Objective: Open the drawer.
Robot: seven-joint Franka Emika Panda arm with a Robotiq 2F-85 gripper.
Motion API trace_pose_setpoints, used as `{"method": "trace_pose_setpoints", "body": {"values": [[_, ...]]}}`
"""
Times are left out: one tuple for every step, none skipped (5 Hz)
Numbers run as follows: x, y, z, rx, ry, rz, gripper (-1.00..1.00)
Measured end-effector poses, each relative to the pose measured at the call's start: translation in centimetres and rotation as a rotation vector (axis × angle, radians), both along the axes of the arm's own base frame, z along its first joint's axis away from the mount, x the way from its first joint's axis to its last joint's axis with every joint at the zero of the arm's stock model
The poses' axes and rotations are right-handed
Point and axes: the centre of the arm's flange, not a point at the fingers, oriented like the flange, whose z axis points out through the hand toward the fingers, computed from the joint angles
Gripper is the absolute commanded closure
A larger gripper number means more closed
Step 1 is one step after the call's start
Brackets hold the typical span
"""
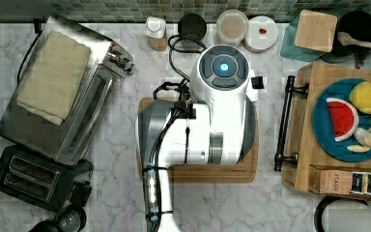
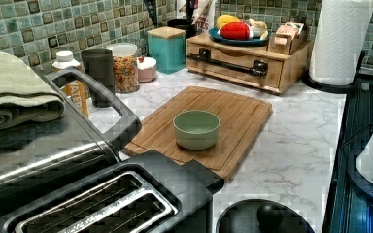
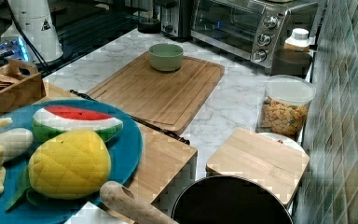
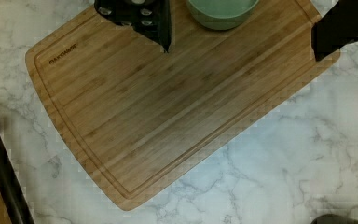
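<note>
The drawer is the light-wood front of a wooden box, and it sits flush with the box. A long dark bar handle runs across the drawer front, also seen as the handle and the handle. My arm hangs over the bamboo cutting board, to the top view's left of the handle. In the wrist view my gripper is open above the board with nothing between its black fingers, well apart from the handle.
A green bowl stands on the cutting board. A blue plate of toy fruit and a tea box rest on the wooden box. Toaster oven, toaster, jars and a paper towel roll line the counter.
</note>
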Motion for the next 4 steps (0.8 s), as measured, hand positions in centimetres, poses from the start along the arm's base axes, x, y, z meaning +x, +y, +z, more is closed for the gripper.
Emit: {"method": "trace_pose_setpoints", "body": {"values": [[-0.4,-0.7,-1.5,-0.046,0.030,0.078,-1.00],[-0.3,-1.9,-3.0,-0.084,-0.002,0.177,-1.00],[-0.2,-3.3,-4.3,-0.118,-0.057,0.270,-1.00],[-0.6,-5.1,-5.6,-0.126,-0.066,0.275,-1.00]]}}
